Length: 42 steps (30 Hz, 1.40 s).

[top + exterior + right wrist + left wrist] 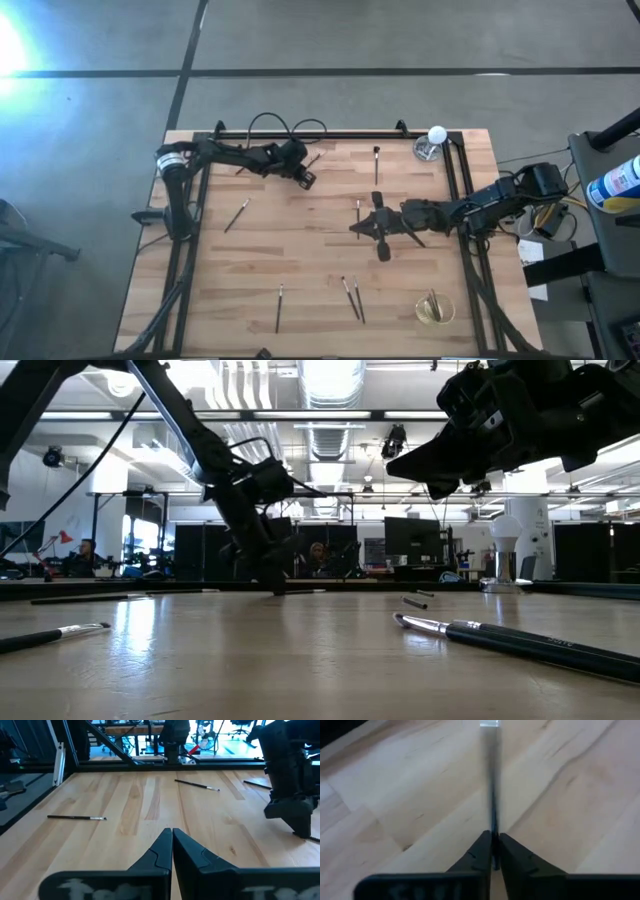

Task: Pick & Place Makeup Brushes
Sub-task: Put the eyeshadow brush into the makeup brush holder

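Several makeup brushes lie flat on the wooden table point(300, 250): one at the left point(237, 215), one at the far middle point(376, 165), one near the front point(280, 307) and a pair point(353, 299). My left gripper point(305, 172) reaches across the far side, slanting down to the table top point(275, 590), shut on one thin dark brush point(491, 785) with a silvery end point(489, 723). My right gripper point(365, 225) hovers shut over the table's middle point(171, 832), holding nothing, with a brush point(358, 215) lying just beside it. My left gripper pinches the brush's dark handle point(493, 827) between its two fingertips. The fingers slant down from above and lie along the brush, which runs straight on ahead of them. The brush is at table height; whether it is lifted clear I cannot tell.
A glass with a white ball point(432, 146) stands at the far right corner, and a glass holding something yellowish point(435, 308) at the near right. A black frame point(330, 133) runs along the table's far and side edges. Free wood lies between the brushes.
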Each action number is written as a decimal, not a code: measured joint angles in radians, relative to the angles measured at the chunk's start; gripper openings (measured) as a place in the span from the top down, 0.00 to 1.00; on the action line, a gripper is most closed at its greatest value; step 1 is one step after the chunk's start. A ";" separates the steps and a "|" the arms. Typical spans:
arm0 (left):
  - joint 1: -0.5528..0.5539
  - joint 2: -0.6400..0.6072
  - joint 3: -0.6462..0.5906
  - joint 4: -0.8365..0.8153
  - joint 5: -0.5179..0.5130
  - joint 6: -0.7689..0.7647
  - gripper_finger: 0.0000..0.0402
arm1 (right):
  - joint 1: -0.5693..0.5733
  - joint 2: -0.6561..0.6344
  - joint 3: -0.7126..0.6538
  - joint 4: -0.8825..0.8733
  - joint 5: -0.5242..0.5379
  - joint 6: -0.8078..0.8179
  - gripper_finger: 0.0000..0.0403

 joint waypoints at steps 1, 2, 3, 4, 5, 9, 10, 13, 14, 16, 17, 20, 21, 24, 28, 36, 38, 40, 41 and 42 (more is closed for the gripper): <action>0.000 -0.001 0.001 -0.020 -0.003 0.014 0.95 | 0.000 0.000 0.000 0.000 0.000 0.001 0.98; -0.002 -0.002 0.001 -0.047 -0.008 0.023 0.97 | 0.000 0.000 0.000 0.000 0.000 0.002 0.98; -0.004 -0.002 0.001 -0.075 -0.014 0.032 0.98 | 0.000 0.000 0.000 0.000 0.000 0.002 0.98; -0.005 -0.002 0.000 -0.105 -0.022 0.041 0.98 | 0.000 0.000 0.000 0.000 0.000 0.002 0.98; -0.008 -0.002 -0.001 -0.131 -0.031 0.050 0.98 | 0.000 0.000 0.000 0.000 0.000 0.003 0.98; -0.031 -0.010 -0.011 -0.179 -0.096 0.083 0.99 | 0.000 0.000 0.000 0.000 0.000 0.018 0.98; -0.038 -0.022 -0.019 -0.176 -0.107 0.086 0.99 | 0.000 0.000 0.000 0.000 0.000 0.021 0.98; -0.058 -0.073 -0.060 -0.130 -0.119 0.076 0.99 | 0.000 0.000 0.000 -0.004 0.001 0.031 0.98; -0.064 -0.094 -0.077 -0.117 -0.118 0.065 1.00 | 0.000 0.000 0.000 -0.013 0.001 0.038 0.98; -0.081 -0.143 -0.122 -0.100 -0.105 0.028 1.00 | 0.000 -0.010 -0.005 -0.067 0.001 0.045 0.98; -0.091 -0.171 -0.148 -0.090 -0.087 0.009 1.00 | 0.000 -0.022 -0.008 -0.118 0.001 0.046 0.98; -0.123 -0.253 -0.229 -0.020 -0.060 -0.045 1.00 | 0.000 -0.061 -0.012 -0.221 0.047 0.052 0.98; -0.133 -0.285 -0.259 0.010 -0.061 -0.066 1.00 | 0.000 -0.073 -0.018 -0.228 0.071 0.060 0.98; -0.168 -0.369 -0.356 0.133 -0.067 -0.130 1.00 | -0.005 -0.086 -0.044 -0.178 0.089 0.093 0.98; -0.217 -0.460 -0.479 0.328 -0.062 -0.184 1.00 | -0.017 -0.044 -0.060 -0.013 0.088 0.183 0.98; -0.373 -0.516 -0.642 0.943 -0.035 -0.180 1.00 | -0.077 0.069 0.017 0.154 0.030 0.332 0.91; -0.419 -0.511 -0.650 1.031 -0.036 -0.149 1.00 | -0.085 0.080 0.051 0.151 0.018 0.338 0.86; -0.463 -0.505 -0.647 1.069 -0.037 -0.117 1.00 | -0.091 0.080 0.085 0.153 0.017 0.338 0.80; -0.482 -0.503 -0.641 1.076 -0.038 -0.105 1.00 | -0.094 0.079 0.102 0.157 0.017 0.338 0.77; -0.498 -0.498 -0.630 1.078 -0.038 -0.090 1.00 | -0.098 0.074 0.115 0.153 0.019 0.335 0.74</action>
